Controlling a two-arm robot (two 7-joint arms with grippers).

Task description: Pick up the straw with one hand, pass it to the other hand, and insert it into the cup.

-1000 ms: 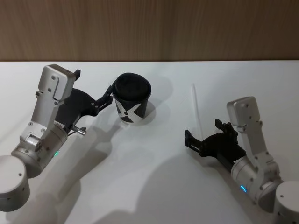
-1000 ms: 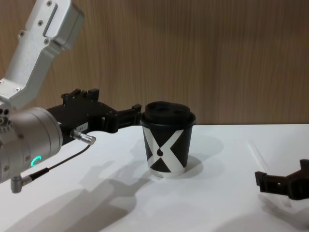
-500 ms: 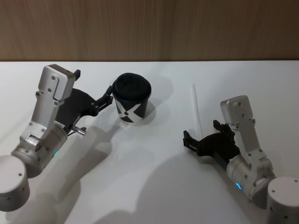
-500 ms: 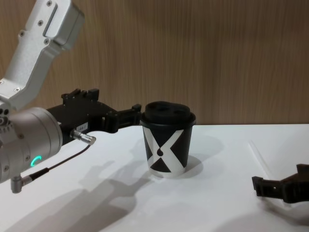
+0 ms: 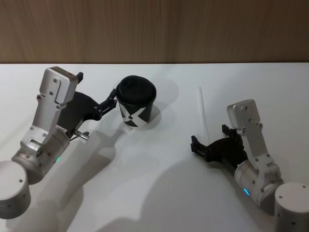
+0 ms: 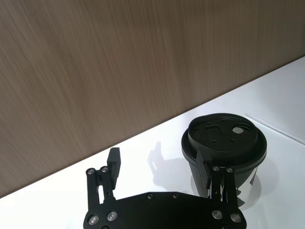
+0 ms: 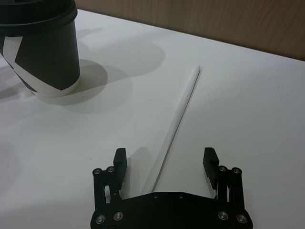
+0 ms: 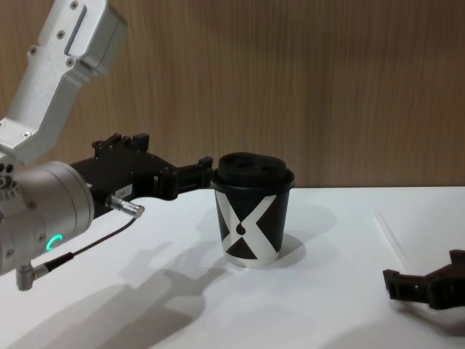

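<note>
**Pre-grasp on the straw (image 7: 181, 114) with the open right gripper (image 7: 165, 161).**
Straw flat on the desk (image 5: 159, 193), well apart from the cup (image 5: 136, 104), near end between the spread fingers (image 7: 120, 160) but not yet gripped. Lower nearly to the desk, centre on the straw, then close gently to avoid crushing or rolling it. Grip close to this end, leaving most of the length free for the handover, and lift level. Left gripper (image 6: 158, 164) likewise open, one finger just beside the cup; best drawn clear before receiving, to avoid tipping it.
</note>
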